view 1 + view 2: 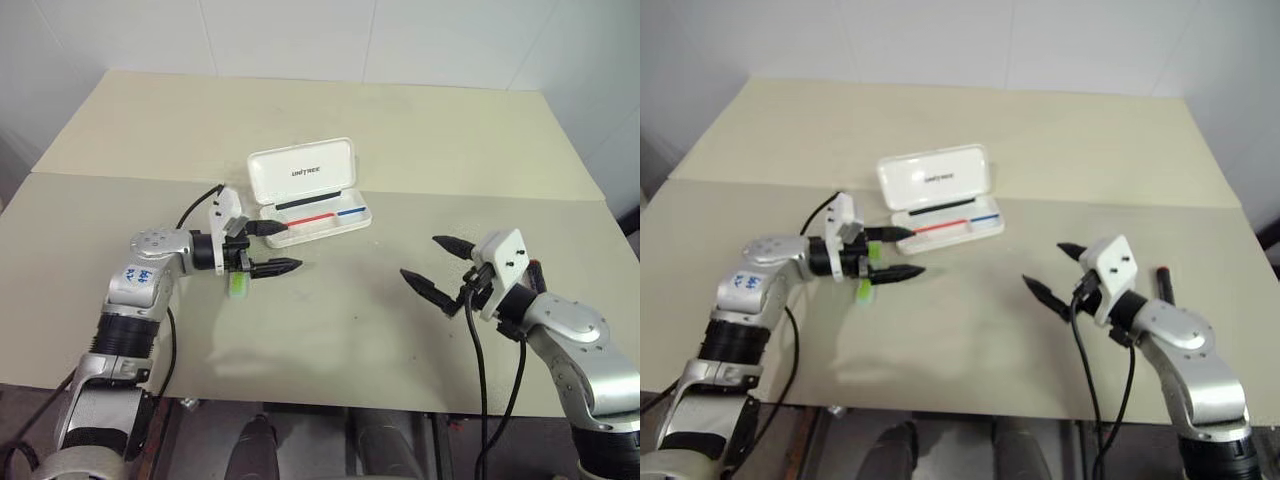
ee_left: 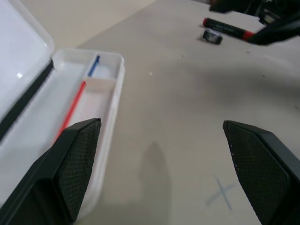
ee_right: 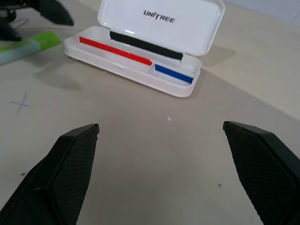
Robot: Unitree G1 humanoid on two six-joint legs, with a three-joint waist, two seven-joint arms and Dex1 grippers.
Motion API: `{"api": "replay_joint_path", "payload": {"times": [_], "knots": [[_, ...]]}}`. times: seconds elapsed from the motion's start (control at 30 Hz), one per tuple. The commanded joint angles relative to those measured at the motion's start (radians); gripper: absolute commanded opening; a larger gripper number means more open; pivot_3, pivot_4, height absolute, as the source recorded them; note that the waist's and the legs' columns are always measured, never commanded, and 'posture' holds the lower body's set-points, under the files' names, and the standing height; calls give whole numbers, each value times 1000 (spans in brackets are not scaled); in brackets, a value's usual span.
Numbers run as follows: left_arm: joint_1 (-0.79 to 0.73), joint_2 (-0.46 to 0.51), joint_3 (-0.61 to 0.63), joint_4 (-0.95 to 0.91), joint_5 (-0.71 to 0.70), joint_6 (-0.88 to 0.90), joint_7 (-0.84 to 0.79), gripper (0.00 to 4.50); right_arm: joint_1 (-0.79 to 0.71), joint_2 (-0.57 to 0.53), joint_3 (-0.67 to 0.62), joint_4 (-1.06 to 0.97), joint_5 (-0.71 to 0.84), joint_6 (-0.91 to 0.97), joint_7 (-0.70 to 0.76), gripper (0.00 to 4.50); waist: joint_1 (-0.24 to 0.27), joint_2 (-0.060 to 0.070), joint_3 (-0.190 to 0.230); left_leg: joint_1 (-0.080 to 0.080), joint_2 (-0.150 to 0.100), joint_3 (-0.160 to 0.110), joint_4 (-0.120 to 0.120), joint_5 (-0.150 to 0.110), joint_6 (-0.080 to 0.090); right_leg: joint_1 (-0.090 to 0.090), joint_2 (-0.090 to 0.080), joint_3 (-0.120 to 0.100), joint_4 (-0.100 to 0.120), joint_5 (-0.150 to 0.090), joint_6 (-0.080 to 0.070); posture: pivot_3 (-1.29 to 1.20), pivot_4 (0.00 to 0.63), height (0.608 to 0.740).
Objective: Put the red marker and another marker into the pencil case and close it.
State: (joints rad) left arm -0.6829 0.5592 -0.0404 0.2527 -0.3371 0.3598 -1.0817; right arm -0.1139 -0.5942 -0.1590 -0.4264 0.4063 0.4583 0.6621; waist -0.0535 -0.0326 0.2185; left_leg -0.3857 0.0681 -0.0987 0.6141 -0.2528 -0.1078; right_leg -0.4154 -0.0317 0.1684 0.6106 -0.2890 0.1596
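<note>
My left tool hangs spread wide and empty just in front of the pencil case, which sits open on the counter with its lid tipped back and its tray bare of markers. My right tool is just as wide apart and holds nothing, hovering over open counter well away from the case.

The green marker lies on the counter just beside the case's left end, under my left wrist. The red marker lies far off on my right, beyond my right arm, with a small dark ring near it that I cannot identify.

The main risk, as I judge it, is my left tool clipping the case's near wall while dropping toward the green marker, shoving the light case or flipping its lid shut. The marker is round and may roll if one finger lands first. On the right, the red marker sits behind my wrist, so a blind reach could knock it toward the counter's edge.
</note>
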Motion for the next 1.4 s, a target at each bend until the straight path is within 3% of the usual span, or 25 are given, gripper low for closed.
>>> {"api": "replay_joint_path", "payload": {"times": [0.03, 0.33, 0.57, 0.77, 1.07, 1.17, 1.4], "knots": [[-46, -9, -3, 30, 18, -36, -5, 4468, -11, 1, -26, -34, 8, -14, -22, 4500, -1, 0, 0, 0, 0, 0, 0, 0, 0, 0, 0, 0, 0, 0, 0, 0, 150, 740], [-112, -41, -67, 154, 106, -100, -14, 4468, 44, 21, -34, -97, 12, 0, -72, 4500, 1, 0, 0, 0, 0, 0, 0, 0, 0, 0, 0, 0, 0, 0, 0, 0, 150, 740], [-149, -42, -96, 269, 173, -219, -43, 4468, -12, 14, -35, -63, 0, -9, -82, 4500, -1, 0, 0, 0, 0, 0, 0, 0, 0, 0, 0, 0, 0, 0, 0, 0, 150, 740], [-217, -40, -117, 435, 243, -307, -68, 4468, -19, 28, -43, -65, -9, -15, -109, 4500, 3, 0, 0, 0, 0, 0, 0, 0, 0, 0, 0, 0, 0, 0, 0, 0, 150, 740], [-347, -67, -185, 684, 376, -455, -68, 4468, 95, 52, -65, -127, -17, -32, -157, 4500, 13, 0, 0, 0, 0, 0, 0, 0, 0, 0, 0, 0, 0, 0, 0, 0, 150, 740], [-385, -80, -206, 745, 415, -498, -79, 4468, 89, 56, -65, -126, -19, -32, -171, 4500, 12, 0, 0, 0, 0, 0, 1, 1, 1, 0, 0, 0, 0, -3, -6, 0, 150, 740], [-446, -104, -239, 845, 500, -552, -39, 2297, 80, 60, -57, -121, -25, -37, -184, 4500, 15, -1, 0, 0, -1, 0, 1, 2, 2, 1, 0, 1, -1, -4, -9, 0, 150, 740]]}}
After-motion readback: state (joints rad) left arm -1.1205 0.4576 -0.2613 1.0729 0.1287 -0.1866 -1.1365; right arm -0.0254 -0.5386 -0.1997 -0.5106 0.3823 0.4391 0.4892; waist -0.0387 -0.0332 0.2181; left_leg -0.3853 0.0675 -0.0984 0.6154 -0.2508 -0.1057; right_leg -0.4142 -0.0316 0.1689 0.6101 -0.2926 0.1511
